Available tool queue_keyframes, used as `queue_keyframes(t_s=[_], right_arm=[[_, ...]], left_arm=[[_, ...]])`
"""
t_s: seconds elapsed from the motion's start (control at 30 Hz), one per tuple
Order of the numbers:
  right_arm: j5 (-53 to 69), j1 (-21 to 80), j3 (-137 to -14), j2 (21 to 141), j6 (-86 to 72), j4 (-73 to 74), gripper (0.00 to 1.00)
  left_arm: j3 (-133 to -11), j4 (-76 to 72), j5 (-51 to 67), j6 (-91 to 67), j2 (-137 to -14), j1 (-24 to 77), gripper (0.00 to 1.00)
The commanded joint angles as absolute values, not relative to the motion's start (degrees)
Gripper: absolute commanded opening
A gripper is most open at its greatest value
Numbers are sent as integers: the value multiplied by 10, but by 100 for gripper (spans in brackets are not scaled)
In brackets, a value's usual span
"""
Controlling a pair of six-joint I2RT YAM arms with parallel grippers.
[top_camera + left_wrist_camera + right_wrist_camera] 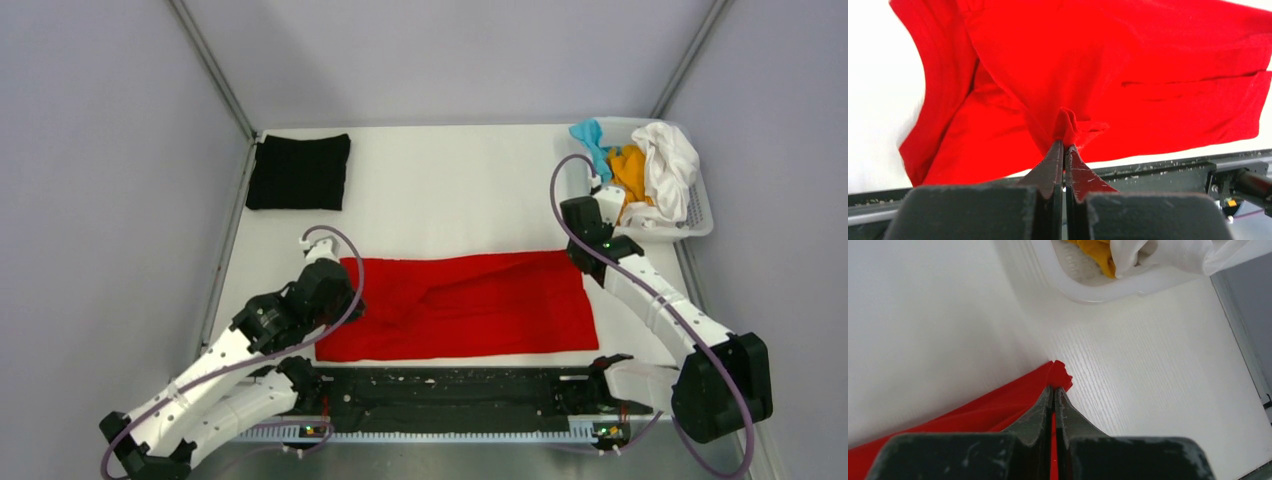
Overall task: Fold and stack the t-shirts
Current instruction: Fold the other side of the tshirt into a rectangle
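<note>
The red t-shirt lies spread across the middle of the table, partly folded lengthwise. My left gripper is shut on a bunched bit of the red t-shirt at its left end; in the left wrist view the gripper pinches the cloth. My right gripper is shut on the shirt's far right corner, which also shows in the right wrist view just past the gripper. A folded black t-shirt lies at the far left. White, orange and teal shirts sit in the basket.
The white slotted basket stands at the far right corner; its rim shows in the right wrist view. A black rail runs along the table's near edge. Grey walls enclose the table.
</note>
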State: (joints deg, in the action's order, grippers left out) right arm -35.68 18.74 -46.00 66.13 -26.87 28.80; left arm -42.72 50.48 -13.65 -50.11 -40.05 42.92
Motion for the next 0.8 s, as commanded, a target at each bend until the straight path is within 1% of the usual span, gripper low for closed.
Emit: queue_keyframes(t_s=[0.0,0.1,0.13,0.23,0.27,0.3,0.33,0.37,0.4,0.43,0.47,0.5,0.53,0.57,0.67,0.77], right_arm=[[-380,192,-441,646,-263,287,0],[-374,192,-437,649,-264,289,0],[-371,191,-435,648,-268,291,0],[-370,191,-415,642,-290,300,1],[-371,191,-408,638,-298,307,15],[-375,192,-403,633,-312,318,32],[-379,191,-400,628,-324,333,44],[-382,191,-397,622,-337,350,56],[-384,192,-396,615,-349,361,66],[-384,191,-396,608,-354,367,79],[-382,192,-398,598,-358,371,82],[-363,191,-404,575,-358,372,85],[-350,191,-408,564,-355,368,96],[-336,191,-410,555,-349,363,99],[-269,192,-412,530,-318,333,99],[-170,192,-399,516,-292,279,99]], left_arm=[[-412,551,-105,-540,-358,433,0],[-405,575,-110,-550,-339,433,0],[-395,570,-98,-550,-336,433,2],[-351,555,-61,-565,-339,434,19],[-337,560,-57,-576,-341,433,24],[-329,573,-59,-584,-344,433,34],[-326,589,-63,-593,-345,434,44],[-328,604,-67,-598,-345,434,50],[-332,614,-67,-598,-341,434,57],[-339,621,-66,-595,-334,434,64],[-348,626,-68,-592,-325,434,72],[-372,617,-72,-573,-313,434,88],[-382,610,-73,-563,-312,434,92],[-394,603,-71,-548,-319,434,94],[-437,588,-75,-513,-357,434,99],[-457,530,-30,-472,-413,434,99]])
